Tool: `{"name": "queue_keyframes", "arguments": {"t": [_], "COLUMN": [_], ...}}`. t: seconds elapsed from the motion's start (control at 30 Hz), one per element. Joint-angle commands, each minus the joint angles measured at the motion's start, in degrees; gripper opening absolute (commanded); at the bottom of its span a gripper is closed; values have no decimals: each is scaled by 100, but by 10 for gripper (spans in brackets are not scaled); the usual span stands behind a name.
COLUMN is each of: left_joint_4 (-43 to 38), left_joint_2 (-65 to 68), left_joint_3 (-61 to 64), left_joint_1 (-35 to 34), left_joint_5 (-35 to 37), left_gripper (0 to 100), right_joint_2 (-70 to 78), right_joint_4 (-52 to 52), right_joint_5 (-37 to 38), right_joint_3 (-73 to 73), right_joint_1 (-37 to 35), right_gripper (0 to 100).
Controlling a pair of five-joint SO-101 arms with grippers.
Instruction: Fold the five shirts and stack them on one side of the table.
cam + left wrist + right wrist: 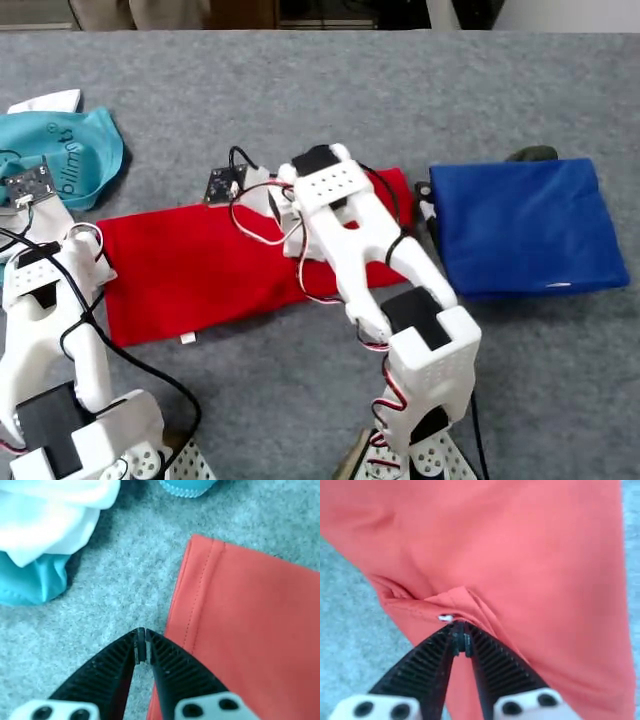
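Pinching the red shirt (200, 265) with my right gripper (460, 641), I am holding its jaws pressed together on a small pucker of cloth, right by a little white tag (445, 617). In the high view my right arm is reaching across the red shirt to about the middle of its width. The shirt is lying flat as a long band across the middle of the grey table (300, 90), slanting a little, with its left end nearer to me than its right.

My left gripper (141, 649) is hanging over bare table just beside the red shirt's left hem. Its jaws are pressed together too, and I am seeing nothing between them.

A blue shirt (520, 225) is lying folded into a neat rectangle on the right side of the table, just beside the red shirt's right end. Something dark (530, 153) is poking out at its far edge; I cannot tell what it is.

On the left, a teal shirt (70, 155) is lying bunched up, apart from the red one, with bare table between them. A white shirt (50, 510) is lying crumpled against it, partly over it in my left wrist view.
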Motion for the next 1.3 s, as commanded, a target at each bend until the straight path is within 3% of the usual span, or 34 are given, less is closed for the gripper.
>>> {"name": "queue_keyframes", "arguments": {"t": [0.0, 0.13, 0.3, 0.63, 0.73, 0.87, 1.07, 1.27], "left_joint_4": [-70, -62, -53, 0, 580, 1424, 3367, 3719], "left_joint_2": [-22, -31, -40, -92, -127, -189, -57, 822], "left_joint_3": [-220, -220, -220, -264, -589, -1090, -2180, -2743], "left_joint_1": [79, 79, 79, 26, -18, -62, -53, -211], "left_joint_5": [35, 44, 44, 53, 53, 53, 18, 9], "left_gripper": [25, 25, 25, 25, 29, 117, 143, 143], "right_joint_2": [-75, 541, 1095, 84, -224, -514, -1174, -1851], "right_joint_4": [97, -202, -316, 1635, 2119, 2576, 2576, 2541], "right_joint_5": [-237, -589, -1055, -1134, -1134, -1143, -1152, -1134], "right_joint_3": [-286, -215, -541, -2281, -2818, -3240, -2580, -1754], "right_joint_1": [-312, -558, -286, 22, 295, 901, 1569, 1745], "right_gripper": [5, 5, 5, 5, 5, 5, 5, 5]}}
